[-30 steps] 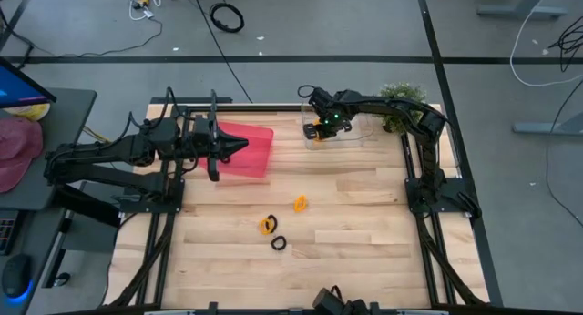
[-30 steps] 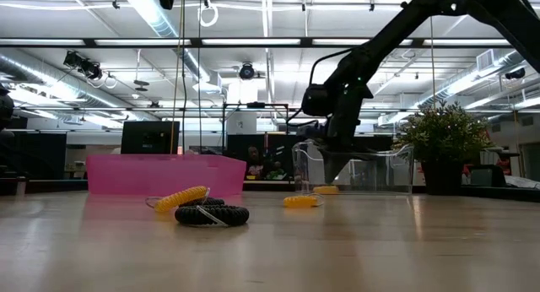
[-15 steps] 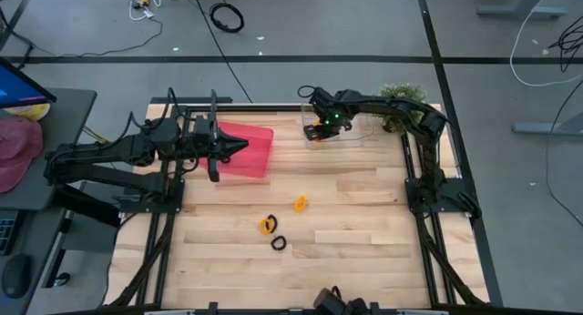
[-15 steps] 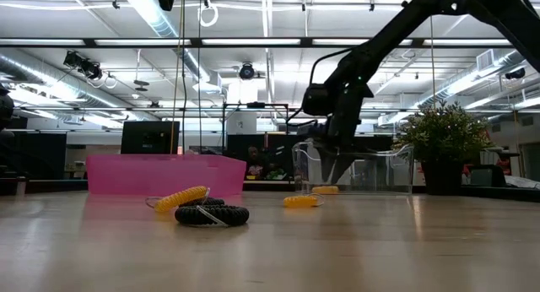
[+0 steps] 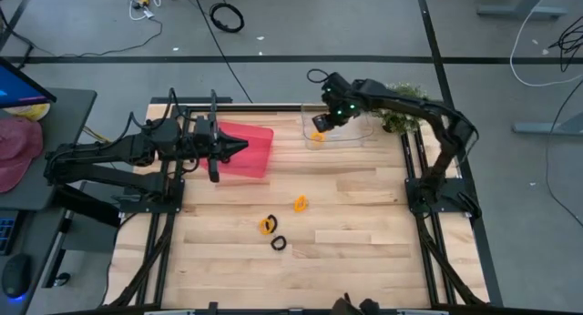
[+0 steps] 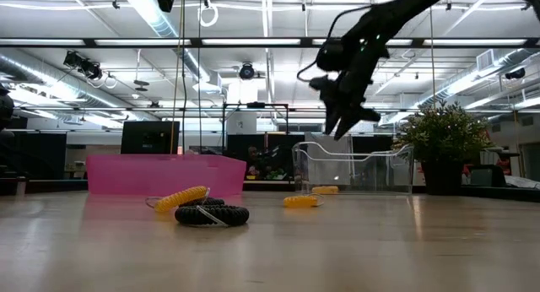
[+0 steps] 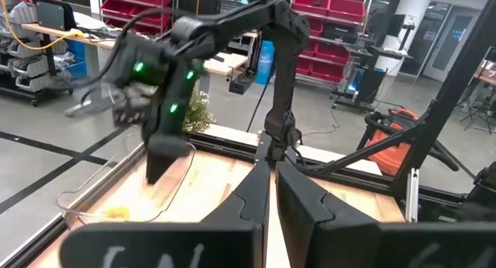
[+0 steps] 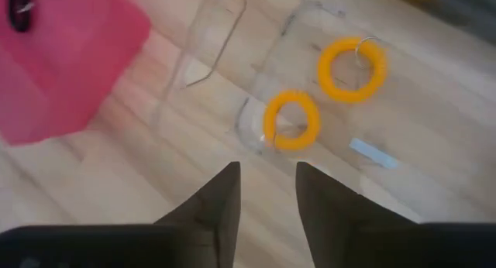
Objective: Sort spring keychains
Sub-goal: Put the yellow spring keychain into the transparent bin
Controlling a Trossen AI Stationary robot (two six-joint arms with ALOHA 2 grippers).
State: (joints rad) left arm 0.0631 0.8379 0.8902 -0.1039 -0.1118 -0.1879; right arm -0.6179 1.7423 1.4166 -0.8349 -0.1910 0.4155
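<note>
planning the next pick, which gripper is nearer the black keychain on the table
Neither clearly. The black keychain lies on the open table. The left gripper hangs over the pink bin; the right gripper is above the clear bin.

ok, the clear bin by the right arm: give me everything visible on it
The clear bin is a low, open-topped tray of see-through plastic with thin walls, standing upright at the table's far edge between the pink bin and the potted plant. Two orange spring keychains lie flat inside it, apart from each other. The right gripper hangs above it with its fingers open, touching nothing.
</note>
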